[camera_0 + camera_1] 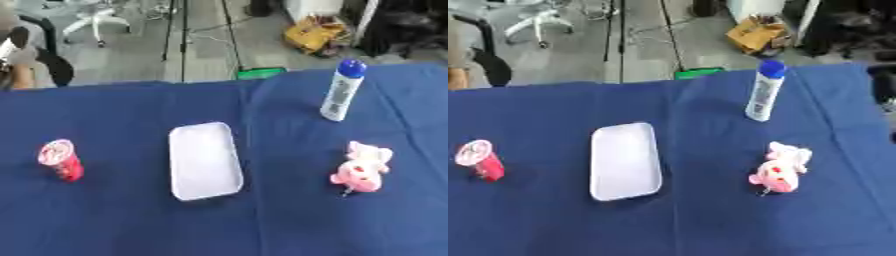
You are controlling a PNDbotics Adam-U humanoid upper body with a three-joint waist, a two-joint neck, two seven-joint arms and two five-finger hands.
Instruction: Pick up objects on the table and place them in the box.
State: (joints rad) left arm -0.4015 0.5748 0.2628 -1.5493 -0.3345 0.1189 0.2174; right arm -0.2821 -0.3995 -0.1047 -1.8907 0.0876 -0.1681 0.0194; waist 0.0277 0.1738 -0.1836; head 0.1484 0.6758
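While neither robot hand shows in either view, the shallow white box [206, 161] lies mid-cloth on the blue table [131, 220]. Left of it stands a red cup [61, 160]; right, a pink toy [360, 172], perhaps a pig; beyond that, a blue-capped white bottle [342, 90], upright.

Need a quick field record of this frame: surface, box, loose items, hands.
surface: table with blue cloth
box: white shallow tray, centre of table, nothing in it
left item: red cup-shaped container, upright, left of the tray
far right item: white bottle with blue cap, upright
near right item: pink plush toy, right of the tray
hands: neither in view
items in box: none yet
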